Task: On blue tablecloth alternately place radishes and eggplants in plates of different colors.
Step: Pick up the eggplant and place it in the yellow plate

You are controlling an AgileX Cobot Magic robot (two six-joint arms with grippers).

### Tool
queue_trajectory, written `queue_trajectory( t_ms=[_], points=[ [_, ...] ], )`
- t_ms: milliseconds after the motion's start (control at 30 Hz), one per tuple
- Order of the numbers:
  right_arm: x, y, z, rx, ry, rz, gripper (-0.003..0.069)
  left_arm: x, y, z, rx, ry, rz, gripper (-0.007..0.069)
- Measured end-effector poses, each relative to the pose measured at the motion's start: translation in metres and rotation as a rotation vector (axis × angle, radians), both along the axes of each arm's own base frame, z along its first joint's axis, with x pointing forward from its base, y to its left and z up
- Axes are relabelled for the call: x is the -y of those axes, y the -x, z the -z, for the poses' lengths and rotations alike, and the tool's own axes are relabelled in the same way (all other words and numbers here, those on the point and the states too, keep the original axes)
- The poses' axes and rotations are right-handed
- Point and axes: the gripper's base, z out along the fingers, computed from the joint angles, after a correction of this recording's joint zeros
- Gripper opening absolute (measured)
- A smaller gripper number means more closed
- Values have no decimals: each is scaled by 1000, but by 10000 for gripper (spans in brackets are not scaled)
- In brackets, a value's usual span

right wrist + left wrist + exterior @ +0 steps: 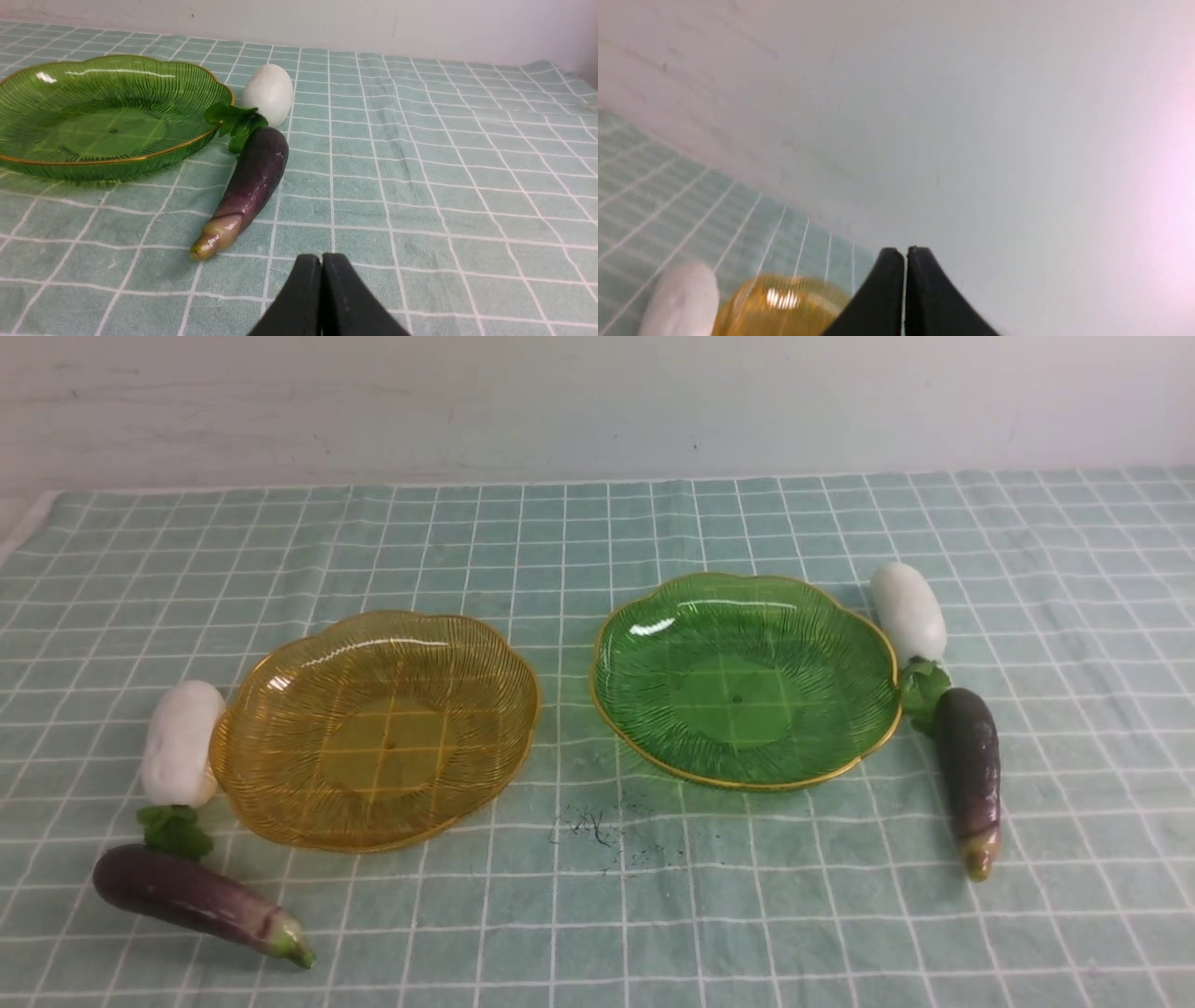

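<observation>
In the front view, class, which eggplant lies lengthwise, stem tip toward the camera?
The eggplant beside the green plate; the other eggplant, by the amber plate, lies crosswise, its tip pointing right.

One green plate [112, 128] on blue tablecloth [420, 163]; radish [268, 91] just beside its rim, leaves touching eggplant [252, 182]; right end effector [322, 261] closed, gripping nothing.
</observation>
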Motion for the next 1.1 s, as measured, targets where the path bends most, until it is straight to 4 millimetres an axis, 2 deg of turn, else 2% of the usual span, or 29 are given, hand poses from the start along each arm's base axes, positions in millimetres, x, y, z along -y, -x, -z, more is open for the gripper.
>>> queue_trajectory(
  t_ms=[167,233,333,367,400,433,533,567,600,733,833,933,967,1000,1067,1100],
  points=[
    [-1,0,-1,9,-23,-1,-14,-6,8,-31,136,98,-28,-8],
    [-2,-1,-4,60,-117,-2,-14,-1,17,-68,153,77,33,-8],
    [-2,-2,-15,178,-289,13,-14,11,12,-104,23,-31,128,-8],
    [0,-2,-20,237,-385,28,-14,19,-1,-114,-117,-104,191,-8],
    [1,-2,-23,266,-439,39,-14,25,-11,-117,-227,-149,241,-8],
    [1,-2,-24,280,-466,44,-14,25,-10,-119,-236,-157,250,-8],
    [6,-1,-29,348,-678,86,-14,39,-51,-107,-627,-234,391,-8],
    [6,-1,-29,353,-701,91,-14,39,-53,-105,-649,-239,396,-8],
    [8,-1,-29,363,-780,105,-14,43,-74,-91,-814,-252,438,-8],
    [11,0,-30,393,-865,131,-14,47,-116,-51,-1102,-235,481,-7],
    [10,0,-30,384,-885,128,-14,45,-132,-33,-1189,-214,470,-3],
    [3,1,-42,344,-847,57,-14,33,-141,-24,-1234,-166,414,-3],
    [-5,3,-60,295,-765,-18,-14,20,-144,-22,-1244,-127,359,-3],
    [-5,3,-62,295,-760,-27,-14,18,-144,-23,-1244,-121,351,-3],
    [-15,-2,-95,186,-630,-108,-14,-10,-145,-22,-1248,-32,229,-3],
    [-17,-6,-103,147,-603,-122,-14,-18,-144,-22,-1248,-3,196,-3]
  ],
)
